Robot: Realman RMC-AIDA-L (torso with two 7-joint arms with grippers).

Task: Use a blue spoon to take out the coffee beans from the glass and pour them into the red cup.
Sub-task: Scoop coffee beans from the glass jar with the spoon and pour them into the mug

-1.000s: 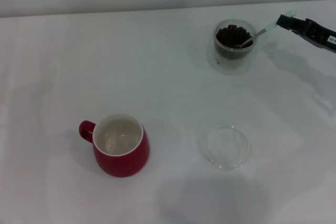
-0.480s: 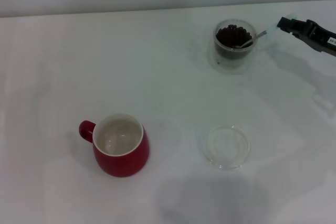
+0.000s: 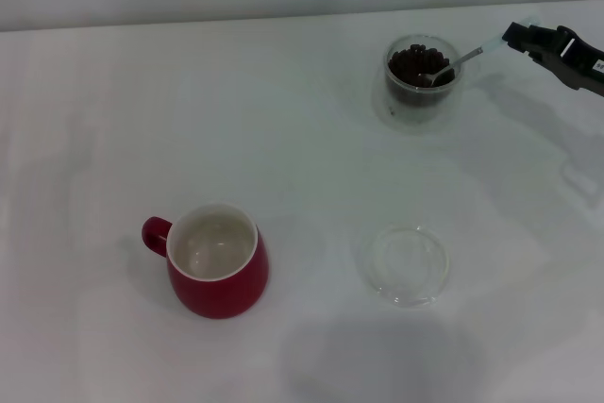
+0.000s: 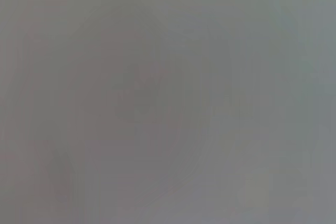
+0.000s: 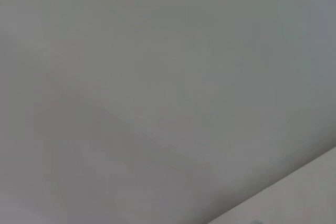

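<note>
Scooping step: right gripper (image 3: 514, 35), fingers clamped on the blue spoon (image 3: 462, 60), dug into the glass (image 3: 421, 77); next, lift level toward the red cup (image 3: 217, 261).

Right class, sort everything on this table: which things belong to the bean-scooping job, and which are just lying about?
Part of the job:
blue spoon
coffee beans
glass
red cup
right gripper holding the spoon

Just lying about:
shallow clear dish
</note>
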